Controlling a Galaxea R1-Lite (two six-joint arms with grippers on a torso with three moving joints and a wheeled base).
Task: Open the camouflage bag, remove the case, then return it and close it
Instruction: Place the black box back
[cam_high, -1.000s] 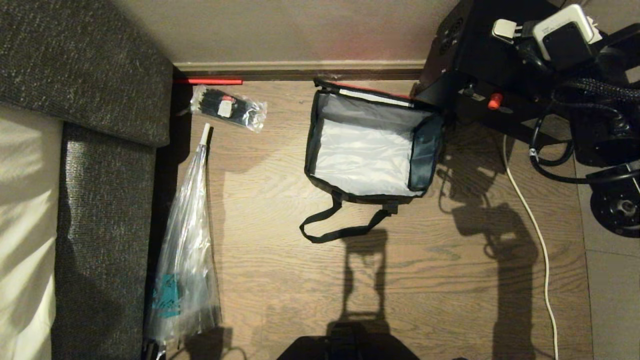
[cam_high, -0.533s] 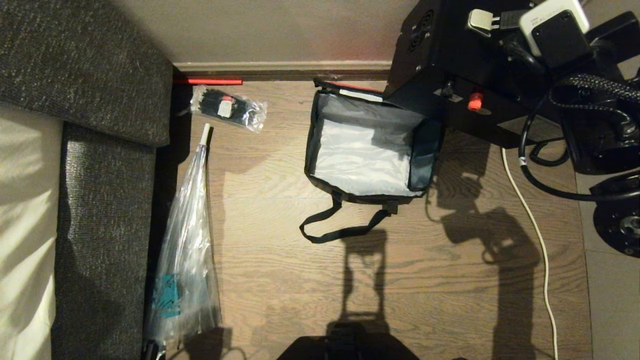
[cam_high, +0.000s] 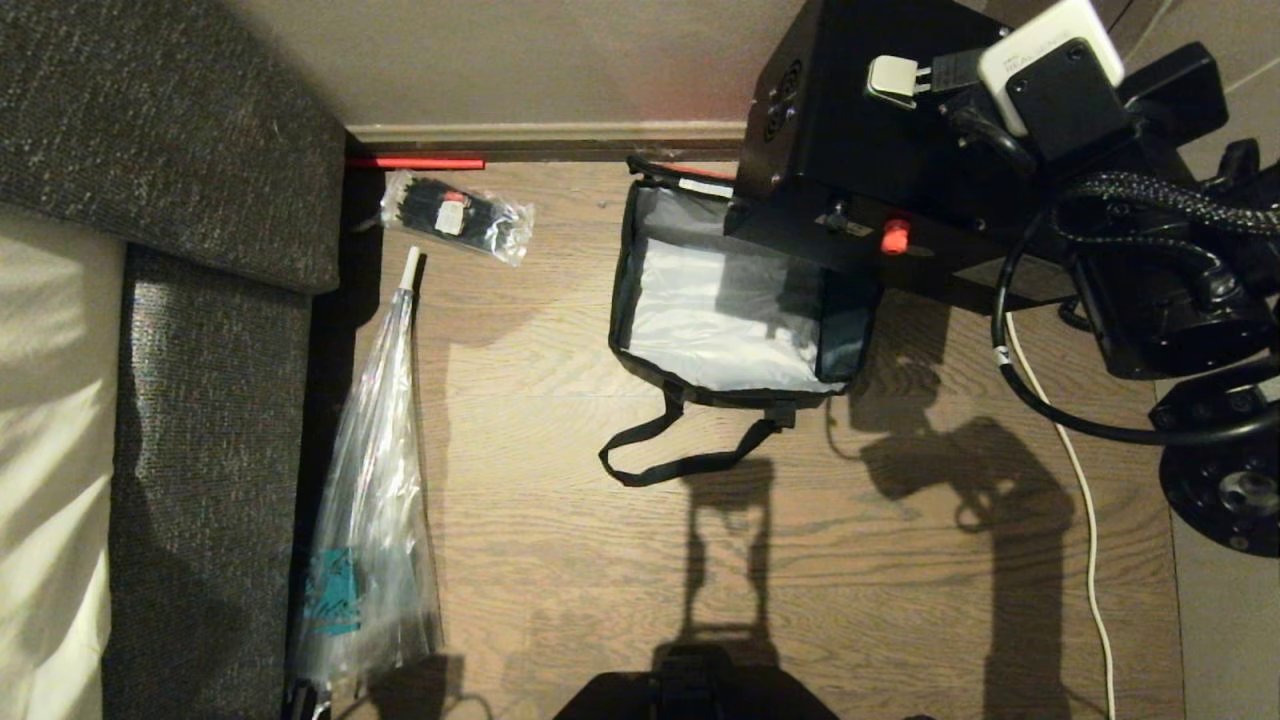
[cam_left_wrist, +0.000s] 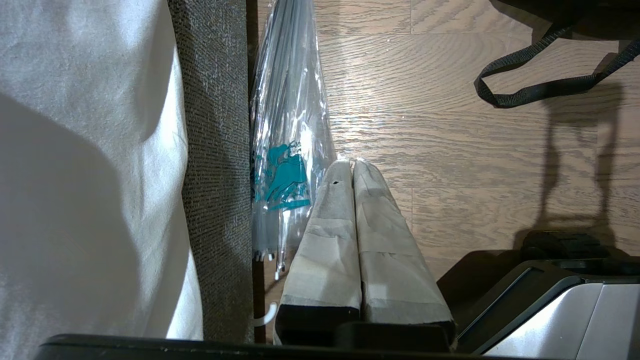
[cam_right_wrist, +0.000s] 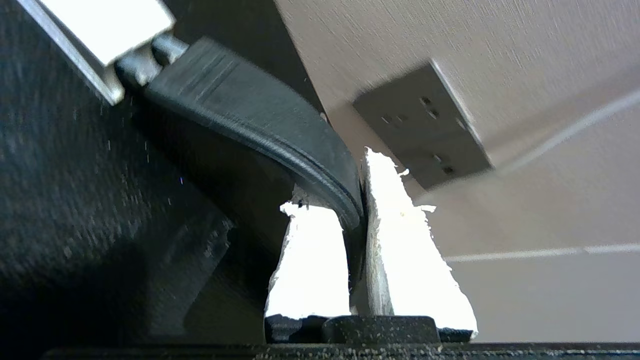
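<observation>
The right gripper (cam_right_wrist: 357, 210), clamped on the handle of the case (cam_high: 860, 130), holds it above the far right corner of the open camouflage bag (cam_high: 640, 260), the bag's mouth lying down-left.

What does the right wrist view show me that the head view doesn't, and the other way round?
Only the right wrist view shows the grip itself: the right hand shut on the black handle of the case, with a wall socket behind.

Only the head view shows the camouflage bag open on the wooden floor, its silvery lining bare, with the case partly over its far right corner. It also shows the clear plastic bags beside the sofa.

Both show the case, carried by the right arm.
</observation>
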